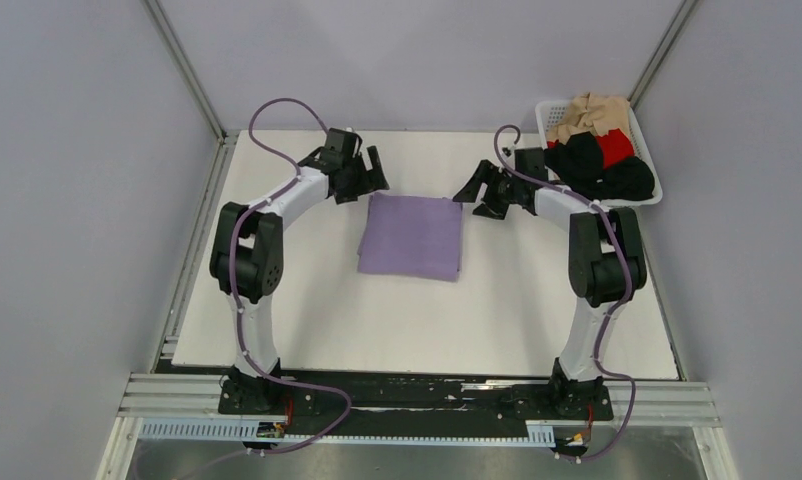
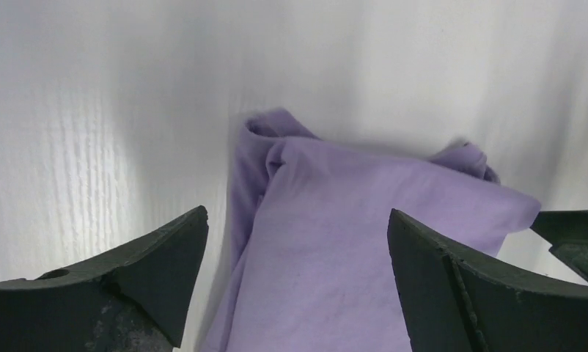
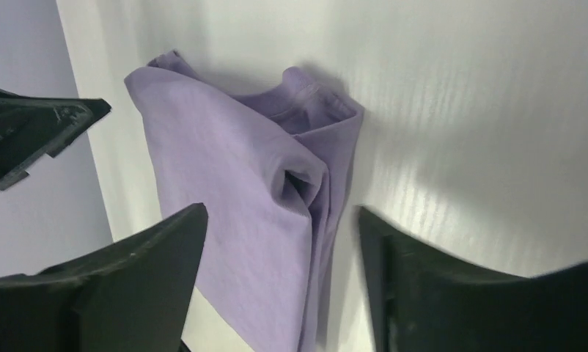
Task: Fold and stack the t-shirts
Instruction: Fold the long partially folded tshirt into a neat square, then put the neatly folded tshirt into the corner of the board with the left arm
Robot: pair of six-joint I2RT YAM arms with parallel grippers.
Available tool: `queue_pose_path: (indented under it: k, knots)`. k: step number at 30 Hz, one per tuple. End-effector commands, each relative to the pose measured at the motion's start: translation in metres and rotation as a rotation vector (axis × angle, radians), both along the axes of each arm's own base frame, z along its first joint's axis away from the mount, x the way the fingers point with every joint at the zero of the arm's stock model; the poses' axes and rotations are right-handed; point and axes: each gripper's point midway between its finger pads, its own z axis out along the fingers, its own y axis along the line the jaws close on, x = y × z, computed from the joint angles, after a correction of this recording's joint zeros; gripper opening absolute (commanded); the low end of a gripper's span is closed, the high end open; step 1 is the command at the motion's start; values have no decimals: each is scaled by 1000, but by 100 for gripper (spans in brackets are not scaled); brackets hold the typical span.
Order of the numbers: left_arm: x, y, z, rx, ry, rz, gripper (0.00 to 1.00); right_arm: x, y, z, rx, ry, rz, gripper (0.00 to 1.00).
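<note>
Lavender fold looks finished; both arms are clear of the cloth.
Left gripper [image 1: 374, 172] is spread wide and empty at the far-left corner of the lavender t-shirt [image 1: 412, 236], a neat rectangle mid-table. Right gripper [image 1: 474, 196] is also wide and empty at the far-right corner. Likely next: right arm reaches for the heap of t-shirts [image 1: 597, 160] in the basket [image 1: 543, 112].

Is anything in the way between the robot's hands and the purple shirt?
No, nothing visible. The left gripper and right gripper, both open, sit right at the far corners of the folded purple shirt. Each wrist camera shows only shirt and white table between its fingers.
</note>
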Motion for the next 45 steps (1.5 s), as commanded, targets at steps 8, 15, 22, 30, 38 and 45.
queue_pose_path:
  k: [8,15,22,30,38,45]
  knots:
    - [-15,3,33,-18,-59,-132,100,-23,-5,53,-20,-158,1,100]
    - [-40,9,-19,33,70,-189,100,-50,38,75,6,-289,205,100]
    - [-39,4,-41,29,130,-207,97,1,49,55,-8,-265,125,100]
    - [-41,-3,-57,12,172,-233,86,36,44,-31,-57,-72,53,99]
    - [-46,-16,-78,40,214,-258,59,23,48,-41,-34,-25,87,99]
    - [-35,-14,-81,159,200,-206,1,12,49,16,-25,-143,152,100]
